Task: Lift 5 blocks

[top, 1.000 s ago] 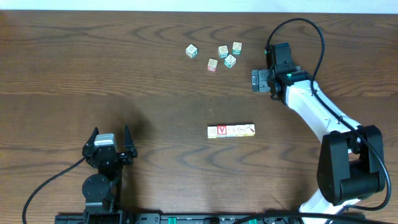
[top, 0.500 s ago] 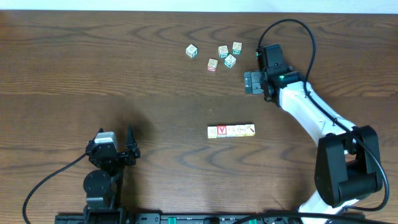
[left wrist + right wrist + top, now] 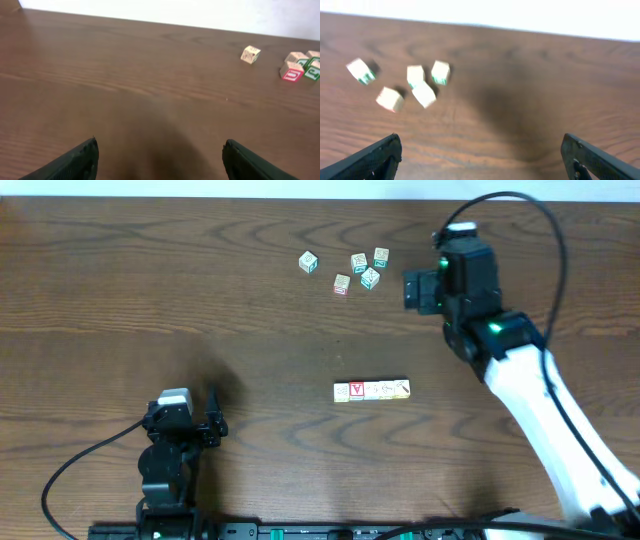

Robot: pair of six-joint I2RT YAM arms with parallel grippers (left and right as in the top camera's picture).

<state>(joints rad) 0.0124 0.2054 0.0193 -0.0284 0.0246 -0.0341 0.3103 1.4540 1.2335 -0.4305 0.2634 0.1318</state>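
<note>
The blocks [image 3: 371, 390] lie in one tight row at the table's centre, all cream except a red A face [image 3: 356, 391] second from the left. Neither wrist view shows the row. My left gripper [image 3: 181, 420] is low at the front left, far from the row. It is open over bare wood [image 3: 160, 150]. My right gripper [image 3: 412, 290] hovers at the back right, above and behind the row, pointing toward the back edge. It stands wide open with nothing between its fingers [image 3: 481, 145].
Several loose cubes with teal or green prints [image 3: 358, 268] are scattered at the back centre, with a pinkish-print one [image 3: 342, 284] among them. They show blurred in the right wrist view [image 3: 415, 80] and at the far right of the left wrist view [image 3: 295, 67].
The right arm has risen toward the camera and shifted slightly toward the back, its view now blurred by motion. The left gripper has drawn back a little toward the front edge.
</note>
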